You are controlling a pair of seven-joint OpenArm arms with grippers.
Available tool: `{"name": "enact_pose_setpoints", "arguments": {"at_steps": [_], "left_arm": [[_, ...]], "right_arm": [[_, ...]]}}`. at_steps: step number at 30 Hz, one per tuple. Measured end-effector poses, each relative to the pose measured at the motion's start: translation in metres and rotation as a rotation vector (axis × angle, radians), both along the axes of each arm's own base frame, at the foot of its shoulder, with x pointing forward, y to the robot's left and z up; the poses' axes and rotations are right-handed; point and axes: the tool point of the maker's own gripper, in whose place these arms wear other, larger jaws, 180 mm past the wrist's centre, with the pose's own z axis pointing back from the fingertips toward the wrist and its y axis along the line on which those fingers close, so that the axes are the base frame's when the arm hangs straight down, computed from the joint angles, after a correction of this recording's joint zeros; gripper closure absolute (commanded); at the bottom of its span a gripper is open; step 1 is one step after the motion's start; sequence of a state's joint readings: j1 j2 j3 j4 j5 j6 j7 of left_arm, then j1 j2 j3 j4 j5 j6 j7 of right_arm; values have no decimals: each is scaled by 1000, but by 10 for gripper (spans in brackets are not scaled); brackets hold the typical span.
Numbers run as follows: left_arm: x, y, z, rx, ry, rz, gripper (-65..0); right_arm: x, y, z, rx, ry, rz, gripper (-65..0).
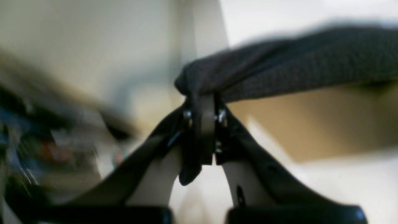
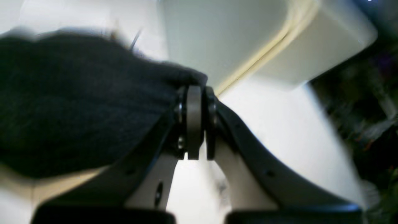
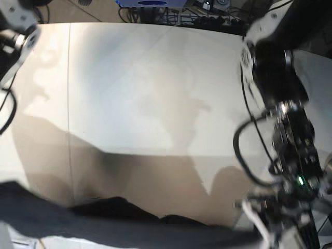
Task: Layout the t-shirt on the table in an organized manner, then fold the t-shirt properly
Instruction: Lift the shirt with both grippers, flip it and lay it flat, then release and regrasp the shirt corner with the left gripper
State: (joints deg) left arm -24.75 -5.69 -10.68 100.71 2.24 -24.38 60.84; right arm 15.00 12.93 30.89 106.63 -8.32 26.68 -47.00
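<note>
In the left wrist view my left gripper [image 1: 203,105] is shut on a bunched edge of the black t-shirt [image 1: 295,62], whose cloth stretches away to the right above the table [image 1: 342,186]. In the right wrist view my right gripper [image 2: 195,96] is shut on another edge of the t-shirt [image 2: 77,102], which spreads to the left. In the base view the t-shirt [image 3: 129,223] hangs as a dark band across the bottom, lifted over the off-white table [image 3: 155,78]. No print shows. Neither gripper's fingertips show in the base view.
The arm with the left wrist camera [image 3: 280,104] stands along the right side of the base view, with cables by it. Part of the other arm [image 3: 18,28] shows at the top left. A thin seam [image 3: 68,78] runs down the table. Clutter lies beyond the far edge.
</note>
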Motion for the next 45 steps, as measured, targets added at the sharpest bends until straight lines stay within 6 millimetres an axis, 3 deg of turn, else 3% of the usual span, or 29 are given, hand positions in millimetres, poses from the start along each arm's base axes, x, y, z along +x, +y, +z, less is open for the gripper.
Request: {"name": "enact_pose_setpoints", "arguments": {"at_steps": [2,4,9,11,13,23,27,28,29,30,31,34,36,38,40,42,45], "left_arm": [[-27,0,-66,-8,150,-3,0],[-50,-4,-115,-34,226,-20,0],[-97,-13,-206,-116,400,-37,0],[-116,-12,-233,-135,458,-30,0],[-130,-12,-249,-146,490,-26,0],[-155,-11,-264,-156,531,-22,0],[-161,-10,-268,-156,542,-21,0],[-162,-10,-269,-156,546,-20,0],[-165,-10,-270,-157,552,-20,0],[-168,-9,-272,-158,558,-15,-59],[-172,-7,-273,-170,560,-1,-150],[-185,22,-276,-209,558,114,-406],[-197,45,-273,-209,548,190,-525],[-207,64,-263,-196,521,246,-604],[-213,72,-247,-230,460,294,-635],[-214,73,-228,-318,381,310,-625],[-219,74,-208,-418,313,314,-541]], "right_arm": [[-18,6,-66,92,126,-5,0],[-31,14,-119,176,174,12,0],[-76,7,-218,339,300,-55,0],[-95,6,-248,396,364,-95,0],[-109,8,-267,436,403,-113,0],[-128,11,-280,453,433,-130,0],[-144,13,-286,495,422,-186,0],[-150,14,-288,500,433,-193,-9],[-155,16,-290,499,456,-195,-89],[-160,18,-291,499,471,-198,-149],[-163,18,-290,491,470,-198,-167],[-168,22,-282,476,447,-202,-167],[-171,27,-277,462,437,-192,-174],[-174,31,-271,452,425,-187,-176],[-178,31,-257,425,402,-188,-176],[-176,30,-239,430,334,-183,-176],[-166,32,-219,496,221,-163,-168]]}}
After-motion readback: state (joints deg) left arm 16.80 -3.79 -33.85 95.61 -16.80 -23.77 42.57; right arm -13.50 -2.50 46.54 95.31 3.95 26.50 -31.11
